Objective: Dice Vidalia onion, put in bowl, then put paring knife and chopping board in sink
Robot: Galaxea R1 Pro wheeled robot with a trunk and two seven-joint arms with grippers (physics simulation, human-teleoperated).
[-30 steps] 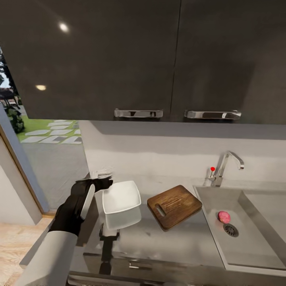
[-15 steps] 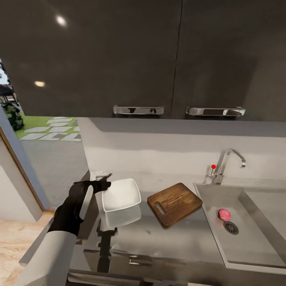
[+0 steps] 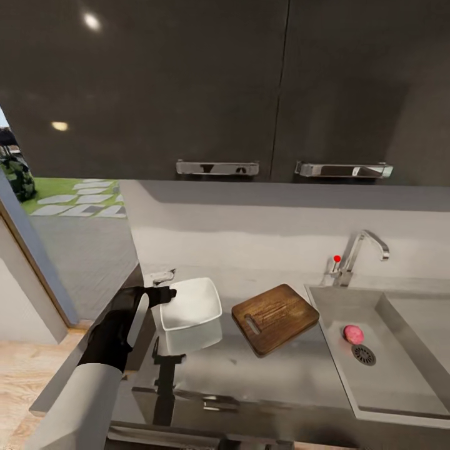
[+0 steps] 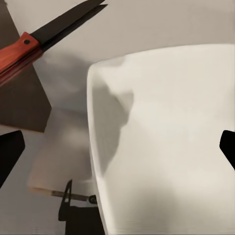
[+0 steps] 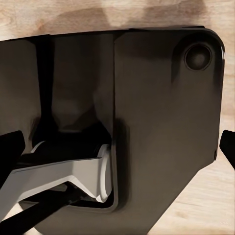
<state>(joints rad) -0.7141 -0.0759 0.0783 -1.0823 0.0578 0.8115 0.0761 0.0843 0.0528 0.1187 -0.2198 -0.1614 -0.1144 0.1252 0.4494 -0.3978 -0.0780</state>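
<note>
Dark glossy wall cabinets (image 3: 187,81) with chrome handles are filling the upper half of the head view, and the grey tabletop (image 3: 275,375) is being shown beneath them across the lower part of the frame. At the lower left, the left pincer (image 3: 164,294) is being held at the near left rim of the white bowl (image 3: 195,304), which is resting on the tabletop left of centre. In the left wrist view the bowl (image 4: 166,142) is being seen between two dark fingertips (image 4: 9,152) set well apart at the frame's opposite edges, so the left pincer is being kept open, with nothing gripped.

The chopping board (image 3: 275,317) is lying just right of the bowl, turned at an angle, its slot handle pointing toward the lower centre of the frame. The paring knife (image 4: 46,34) is being shown in the upper left of the left wrist view, its reddish handle over the tabletop's dark edge (image 4: 19,98) and its dark blade reaching inward from the edge.

At the right of the head view, the sink (image 3: 400,400) is set into the tabletop, with the chrome tap (image 3: 359,256) and red knob behind it. The Vidalia onion (image 3: 353,334), rendered pinkish, is lying in the basin just beside the round drain (image 3: 364,354).

In the right wrist view, dark robot bodywork (image 5: 161,122) is being shown over a wooden floor (image 5: 215,210); the right pincer's state cannot be told.
</note>
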